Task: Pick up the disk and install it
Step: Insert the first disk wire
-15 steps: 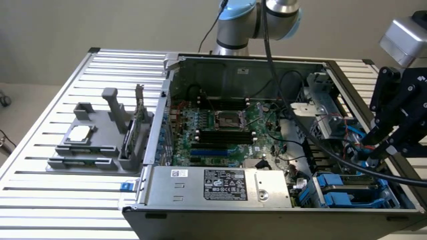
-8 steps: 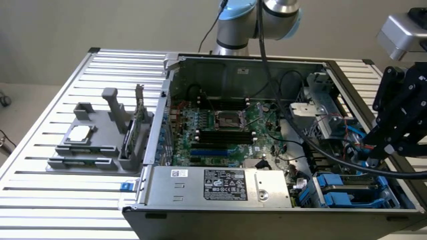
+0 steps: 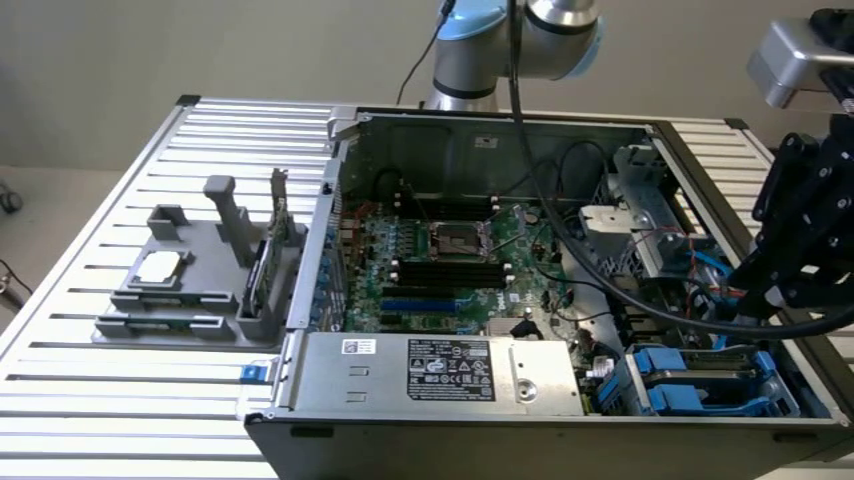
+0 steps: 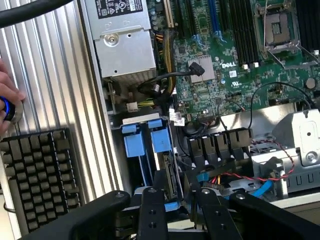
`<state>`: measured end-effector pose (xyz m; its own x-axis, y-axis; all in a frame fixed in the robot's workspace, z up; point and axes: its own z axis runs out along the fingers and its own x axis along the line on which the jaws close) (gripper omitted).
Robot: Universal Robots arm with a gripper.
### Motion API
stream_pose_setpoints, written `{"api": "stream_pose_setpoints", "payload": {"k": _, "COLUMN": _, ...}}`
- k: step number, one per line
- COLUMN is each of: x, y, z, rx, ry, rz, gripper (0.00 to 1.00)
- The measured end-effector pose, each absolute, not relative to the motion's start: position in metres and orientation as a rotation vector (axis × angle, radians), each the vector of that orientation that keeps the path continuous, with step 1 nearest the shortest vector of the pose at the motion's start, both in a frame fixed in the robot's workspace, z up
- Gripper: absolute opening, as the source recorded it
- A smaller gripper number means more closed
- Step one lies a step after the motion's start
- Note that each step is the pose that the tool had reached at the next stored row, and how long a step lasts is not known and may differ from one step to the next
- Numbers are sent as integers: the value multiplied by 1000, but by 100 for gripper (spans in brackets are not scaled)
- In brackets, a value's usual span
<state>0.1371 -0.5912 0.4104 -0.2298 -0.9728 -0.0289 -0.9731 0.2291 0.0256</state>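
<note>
One gripper hung over one open computer case. Past the power supply, the disk stood edge-on in the drive bay beside two blue carrier tabs. Whether the gripper held it, I could not tell. A person's hand was cut off. Slatted metal table, beige wall.

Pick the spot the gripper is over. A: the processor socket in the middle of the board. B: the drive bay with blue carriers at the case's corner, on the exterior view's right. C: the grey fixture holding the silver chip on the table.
B: the wrist view has the gripper right above the blue carriers, and the exterior view has the arm over that corner of the case.
</note>
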Motion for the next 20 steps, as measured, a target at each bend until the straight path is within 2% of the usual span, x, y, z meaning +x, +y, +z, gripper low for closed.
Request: {"api": "stream_pose_setpoints", "payload": {"k": 20, "x": 137, "y": -591, "z": 409, "rx": -1486, "ry": 2752, "rz": 57, "gripper": 31}}
